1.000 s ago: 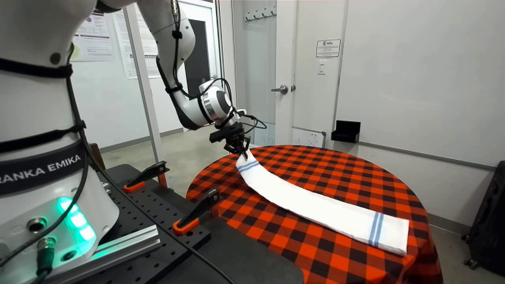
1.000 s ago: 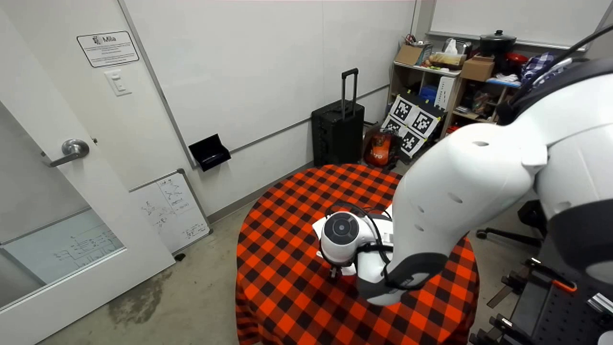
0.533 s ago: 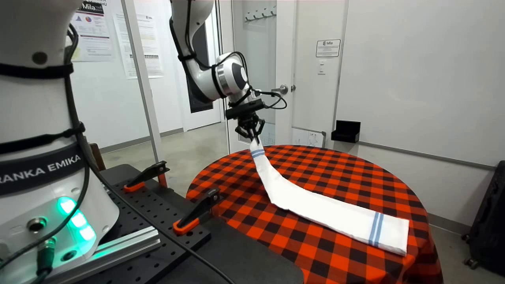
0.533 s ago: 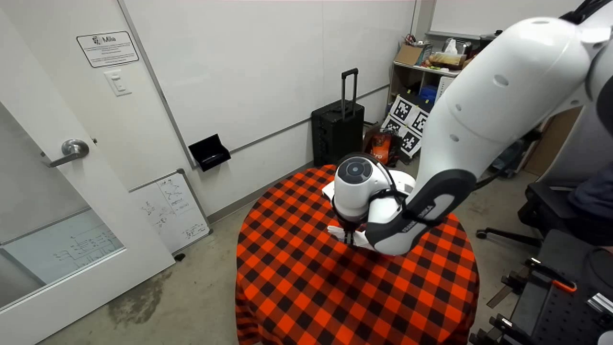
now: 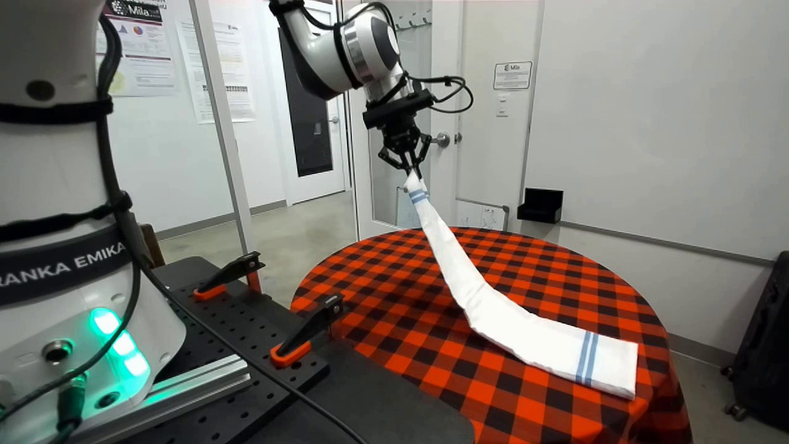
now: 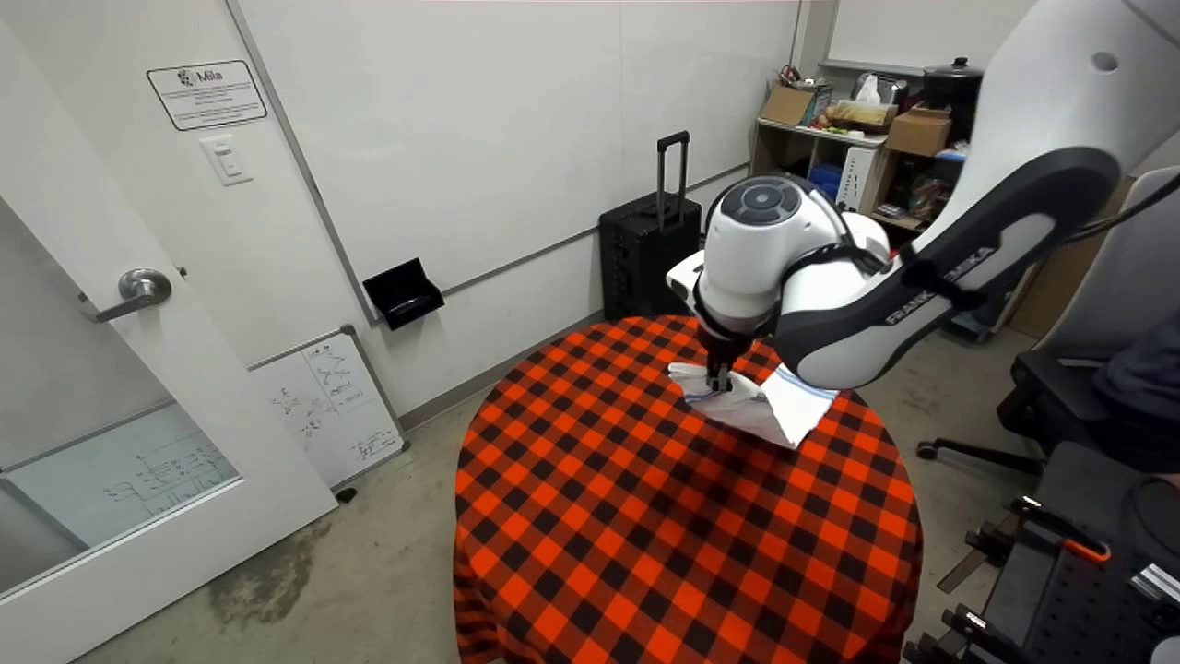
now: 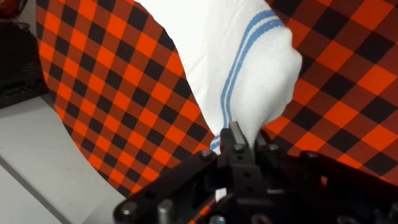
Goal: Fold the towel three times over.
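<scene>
Wrist view: fingers (image 7: 239, 154) pinch the towel (image 7: 217, 53) over a checked counter (image 7: 124, 102)

In an exterior view, from the left, paper posters (image 5: 145, 55) hang on a wall (image 5: 166, 160), partly hidden by the white robot (image 5: 58, 172). The left edge cuts it off. The middle of its arm (image 5: 363, 55) is out of sight past the top. Next comes a door (image 5: 445, 37), then the round counter. A red-and-black checked cloth (image 5: 530, 265) covers the counter. The fingers squeeze one end of the white towel tight, up in the air. Its other end lies flat on the right part of the counter. Behind is a big whiteboard (image 5: 666, 111). A black suitcase (image 5: 764, 351) is cut off at the right edge.

In an exterior view, a small board (image 6: 332, 415) leans at the left, its writing (image 6: 286, 401) too tiny to read. The arm hides bits of the towel and the shelves (image 6: 820, 133). At the right edge, something dark blue (image 6: 1148, 369) on a chair (image 6: 1097, 295) is hard to make out.

In the wrist view, the bit of towel between the fingers is hidden.
</scene>
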Controlling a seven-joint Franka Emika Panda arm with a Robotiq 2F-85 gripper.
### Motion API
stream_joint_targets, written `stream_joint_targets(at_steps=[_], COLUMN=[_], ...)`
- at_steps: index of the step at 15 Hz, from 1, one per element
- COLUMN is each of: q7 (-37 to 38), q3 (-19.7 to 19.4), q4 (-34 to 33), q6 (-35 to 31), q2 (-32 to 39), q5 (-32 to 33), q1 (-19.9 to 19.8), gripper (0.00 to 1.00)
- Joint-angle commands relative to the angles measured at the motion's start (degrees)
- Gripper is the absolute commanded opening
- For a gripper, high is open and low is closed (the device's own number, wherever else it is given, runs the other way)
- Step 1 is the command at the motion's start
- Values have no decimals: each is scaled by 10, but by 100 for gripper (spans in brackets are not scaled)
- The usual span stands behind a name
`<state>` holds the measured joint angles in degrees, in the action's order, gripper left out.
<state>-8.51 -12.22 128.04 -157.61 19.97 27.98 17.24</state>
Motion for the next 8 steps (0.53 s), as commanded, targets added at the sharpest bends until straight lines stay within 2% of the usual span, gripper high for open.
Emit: stream_joint_targets(at_steps=[1,5,8], q7=[27,-10,-39], q3=[31,86,114], q4=[69,96,101], q6=[36,71,94], q2=[-134,-245,-309], q5=[10,-50,-96], q1=[-38,-83,-94], gripper=[2,2,2])
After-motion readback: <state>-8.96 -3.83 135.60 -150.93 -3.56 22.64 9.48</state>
